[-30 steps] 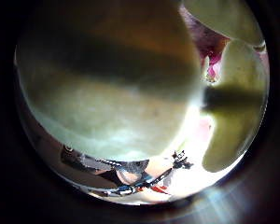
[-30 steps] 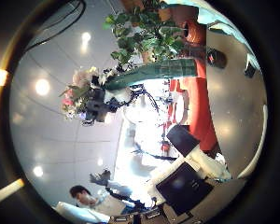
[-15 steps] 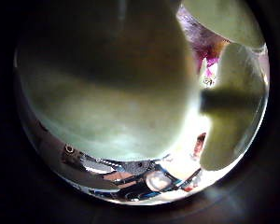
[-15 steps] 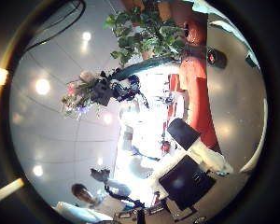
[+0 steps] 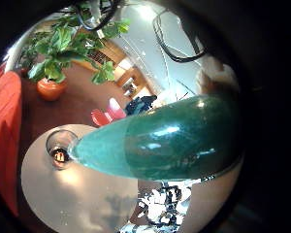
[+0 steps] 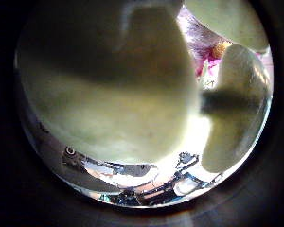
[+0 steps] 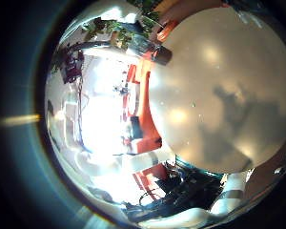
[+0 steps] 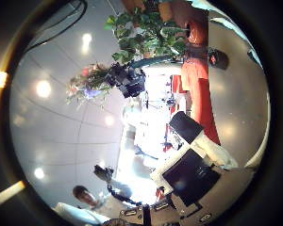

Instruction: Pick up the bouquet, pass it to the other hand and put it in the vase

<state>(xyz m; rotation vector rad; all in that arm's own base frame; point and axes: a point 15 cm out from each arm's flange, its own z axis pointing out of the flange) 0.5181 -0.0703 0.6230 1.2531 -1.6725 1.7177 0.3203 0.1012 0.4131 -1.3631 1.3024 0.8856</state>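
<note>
The bouquet's cone-shaped wrap (image 5: 155, 146) fills the left little finger side palm view, close against the palm. Its pale leaves (image 6: 114, 85) cover the left thumb side view, with flower heads (image 6: 213, 47) at one edge. From the right thumb side view, my left hand (image 8: 130, 80) is shut on the bouquet's cone in the air, the flowers (image 8: 90, 87) sticking out beyond it. The vase (image 5: 60, 148) stands on the round table (image 5: 78, 199), past the cone's narrow tip. It also shows as vase (image 7: 160, 52) at the table's (image 7: 219, 95) far rim. My right hand (image 7: 224, 205) holds nothing.
A potted plant (image 8: 146, 33) stands beyond the table, also seen as the plant (image 5: 58, 49) in the left little finger side view. A long upholstered seat (image 8: 198, 85) runs beside the table. A monitor (image 8: 193, 179) stands further off.
In the right thumb side view my left hand has carried the bouquet sideways towards the potted plant and turned it. The cone now looks shorter. The right hand's view has barely shifted.
</note>
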